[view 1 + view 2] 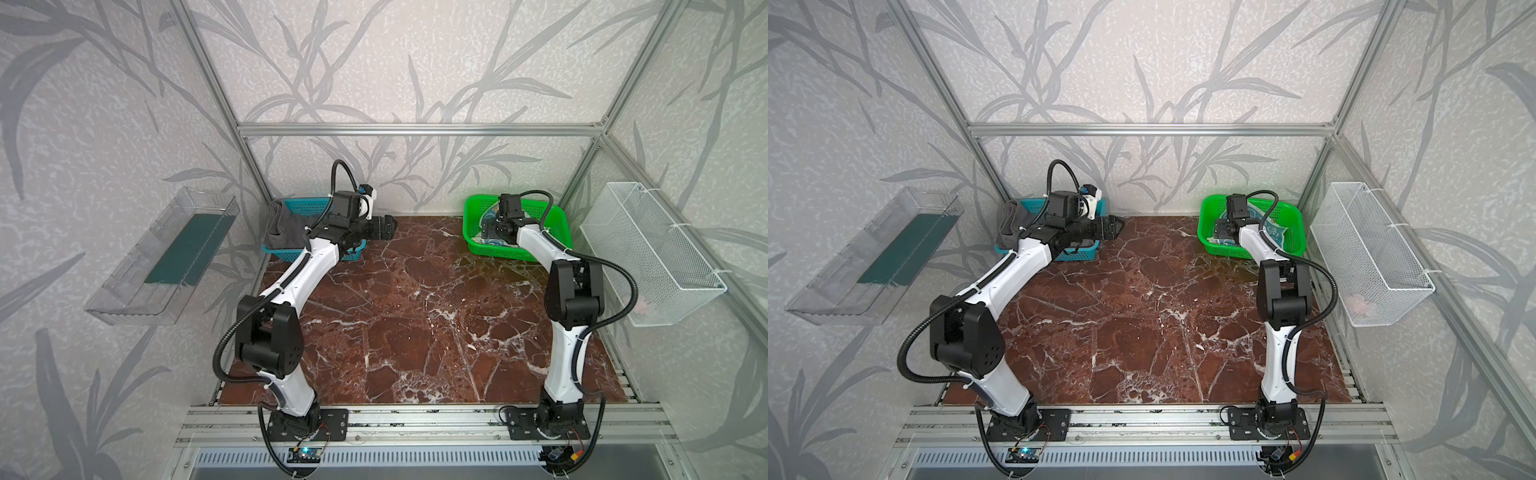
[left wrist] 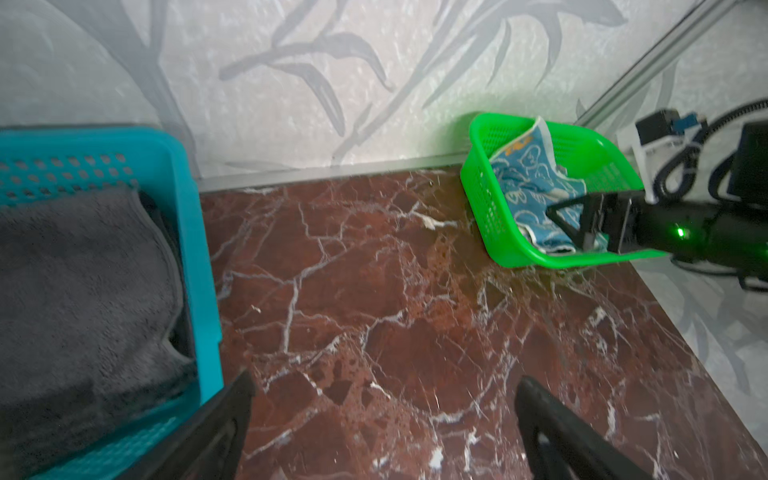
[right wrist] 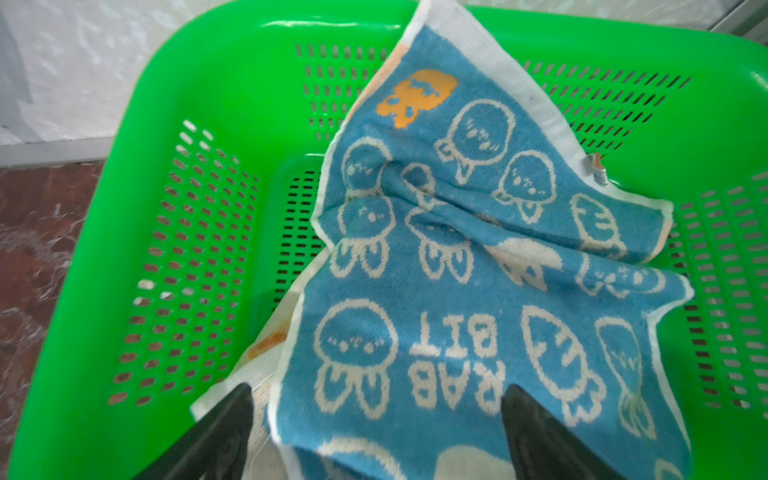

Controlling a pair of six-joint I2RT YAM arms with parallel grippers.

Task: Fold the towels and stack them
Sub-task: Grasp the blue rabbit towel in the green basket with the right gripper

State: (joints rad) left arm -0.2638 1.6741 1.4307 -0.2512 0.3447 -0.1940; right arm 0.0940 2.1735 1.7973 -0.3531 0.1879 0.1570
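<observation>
A dark grey towel [image 1: 286, 228] [image 1: 1011, 224] [image 2: 83, 291] lies bunched in the teal basket [image 1: 307, 205] [image 2: 183, 199] at the back left. My left gripper [image 1: 390, 226] [image 1: 1119, 226] [image 2: 384, 382] hovers open over the marble just right of that basket, holding nothing. A blue bunny-printed towel [image 3: 457, 249] [image 2: 528, 183] [image 1: 1273, 232] lies crumpled in the green basket [image 1: 552, 216] [image 3: 187, 249] at the back right. A cream cloth with an orange patch [image 3: 266, 353] peeks out beneath it. My right gripper [image 3: 376, 395] [image 2: 569, 224] [image 1: 490, 232] reaches into the green basket, open, its fingers either side of the blue towel's near end.
The red-brown marble tabletop [image 1: 415, 324] spreads between the two baskets. A clear plastic bin [image 1: 162, 257] hangs on the left wall and a white wire basket [image 1: 652, 253] on the right wall. Aluminium rails [image 1: 415, 419] run along the front edge.
</observation>
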